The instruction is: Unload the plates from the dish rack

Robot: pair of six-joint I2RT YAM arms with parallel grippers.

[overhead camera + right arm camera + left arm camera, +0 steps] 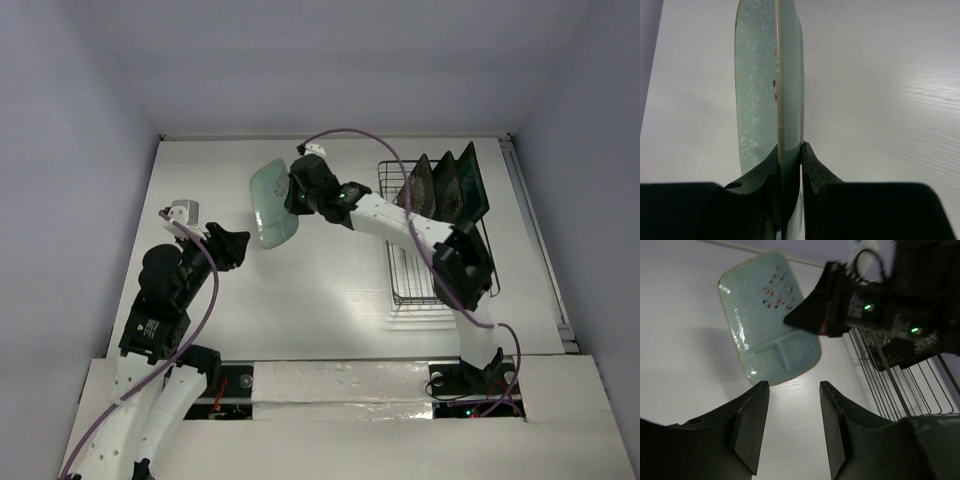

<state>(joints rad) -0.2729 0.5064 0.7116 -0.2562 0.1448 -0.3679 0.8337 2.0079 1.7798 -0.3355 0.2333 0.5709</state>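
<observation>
Right side: reaching with the right arm [400, 222] from its base up over the dish rack [420, 285], elbow bent above the rack's near end, forearm slanting far and left toward the bench [330, 300] middle. Pinching the pale mint green plate [270, 203] by its right-hand edge in the right tool [293, 195], closed down to the plate's thickness, one finger on each face. From the right wrist: same plate [760, 90] edge-on and upright in frame, rim clamped in the right tool [789, 150], bare bench behind. Out of the rack, left of it, over the far-middle bench; cannot tell whether touching the surface.

Left side: folded up with the left arm [165, 285] at the bench's left, wrist turned right and far, left tool [238, 248] aimed at the mint plate, near but apart. Spread wide, gripping nothing, per the left wrist view [792, 390]. Beyond the gap: mint plate [760, 325] face toward the camera, small red and dark dots near its upper end, raised divider lines lower down, right tool [807, 315] biting its right edge, rack wires [890, 385] at right.

In the rack's far end: three dark plates [445, 182] upright side by side between the prongs, leaning a little. Patterns too small to make out from above.
</observation>
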